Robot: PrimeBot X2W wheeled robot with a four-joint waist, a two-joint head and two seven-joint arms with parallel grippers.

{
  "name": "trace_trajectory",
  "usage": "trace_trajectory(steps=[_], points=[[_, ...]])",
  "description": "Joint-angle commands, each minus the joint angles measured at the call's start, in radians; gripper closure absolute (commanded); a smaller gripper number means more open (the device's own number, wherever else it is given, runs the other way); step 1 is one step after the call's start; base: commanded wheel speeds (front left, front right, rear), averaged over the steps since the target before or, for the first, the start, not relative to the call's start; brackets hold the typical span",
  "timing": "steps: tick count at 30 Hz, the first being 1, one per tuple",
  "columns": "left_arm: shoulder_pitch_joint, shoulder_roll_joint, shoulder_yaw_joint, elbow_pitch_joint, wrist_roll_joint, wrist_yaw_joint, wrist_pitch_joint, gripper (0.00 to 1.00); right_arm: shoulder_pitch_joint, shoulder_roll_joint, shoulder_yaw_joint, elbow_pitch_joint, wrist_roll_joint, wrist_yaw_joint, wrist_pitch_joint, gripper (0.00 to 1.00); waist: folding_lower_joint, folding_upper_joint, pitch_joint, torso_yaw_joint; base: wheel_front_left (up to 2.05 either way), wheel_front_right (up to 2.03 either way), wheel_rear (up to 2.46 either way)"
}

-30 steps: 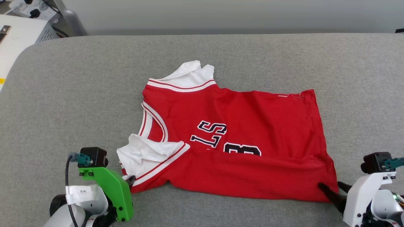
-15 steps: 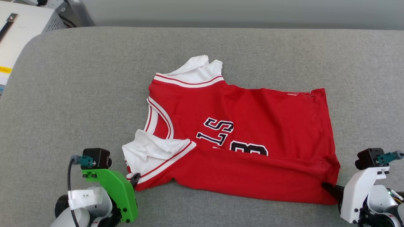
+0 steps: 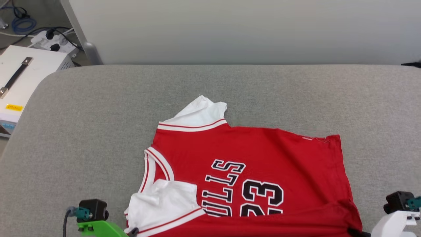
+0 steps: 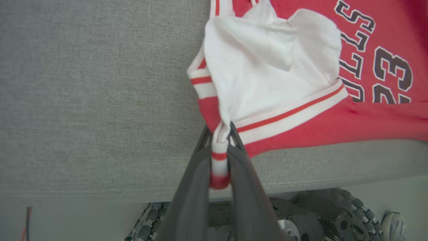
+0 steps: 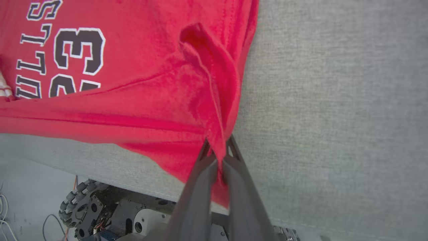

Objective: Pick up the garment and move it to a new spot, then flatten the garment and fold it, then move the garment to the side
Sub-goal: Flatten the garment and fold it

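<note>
Now: garment [image 3: 263, 154] lies spread on grey cushion [image 3: 98, 115], near edge held up. Left pincer [image 4: 220, 134] pinches striped sleeve trim [image 4: 219, 157]; right pincer [image 5: 218, 144] pinches red hem corner [image 5: 214, 127]. Cloth soft, light, limp; will likely sag between grips, so near corners seem the right hold

1 garment [image 3: 256, 171], 2 grippers (left gripper [image 4: 220, 129], right gripper [image 5: 218, 142]), 1 cushion [image 3: 98, 131]. Upper left of the frame: 1 box [image 3: 23, 79], 1 power strip [image 3: 52, 42], 1 blue cable [image 3: 24, 23].
</note>
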Motion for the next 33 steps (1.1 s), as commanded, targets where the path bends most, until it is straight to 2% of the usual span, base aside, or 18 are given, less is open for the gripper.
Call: trace_trajectory(steps=[1,8,9,10,11,12,22,28,33], points=[[0.027,0.006,0.007,-0.002,-0.01,0.01,-0.001,1.0,0.03,0.012,-0.021,-0.007,-0.008,-0.001,0.01,1.0,0.0,0.0,-0.024,-0.009,0.0,0.0,0.0],[0.037,-0.035,-0.012,0.052,-0.038,-0.023,-0.02,1.0,0.084,0.069,-0.052,-0.018,-0.031,-0.001,0.006,0.98,0.0,0.0,-0.031,-0.008,0.0,0.0,0.0],[0.026,-0.042,-0.014,0.071,-0.035,-0.03,-0.031,1.0,0.084,0.077,-0.055,-0.018,-0.034,-0.001,-0.01,0.58,0.0,0.0,-0.029,-0.008,0.0,0.0,0.0],[0.017,-0.053,-0.013,0.087,-0.037,-0.035,-0.041,0.73,0.082,0.083,-0.056,-0.018,-0.036,-0.001,-0.026,0.0,0.0,0.0,-0.027,-0.007,0.0,0.0,0.0],[0.008,-0.067,-0.014,0.106,-0.043,-0.042,-0.048,0.31,0.079,0.086,-0.056,-0.019,-0.043,-0.001,-0.05,0.0,0.0,0.0,-0.026,-0.006,0.0,0.0,0.0],[0.0,-0.071,-0.018,0.12,-0.041,-0.048,-0.051,0.0,0.075,0.088,-0.057,-0.022,-0.054,-0.001,-0.079,0.0,0.0,0.0,-0.025,-0.006,0.0,0.0,0.0],[-0.118,-0.096,0.01,0.147,0.061,-0.063,-0.23,0.0,0.029,0.148,-0.086,-0.1,-0.201,-0.001,-0.485,0.0,0.0,0.0,-0.022,-0.019,0.0,0.0,0.0],[-0.211,-0.104,0.017,0.149,0.136,-0.07,-0.332,0.0,-0.004,0.169,-0.067,-0.155,-0.286,-0.001,-0.599,0.0,0.0,0.0,0.005,-0.045,0.0,0.0,0.0],[-0.325,-0.116,0.018,0.187,0.175,-0.089,-0.38,0.0,-0.045,0.174,-0.047,-0.207,-0.322,-0.001,-0.634,0.0,0.0,0.0,0.065,-0.071,0.0,0.0,0.0]])
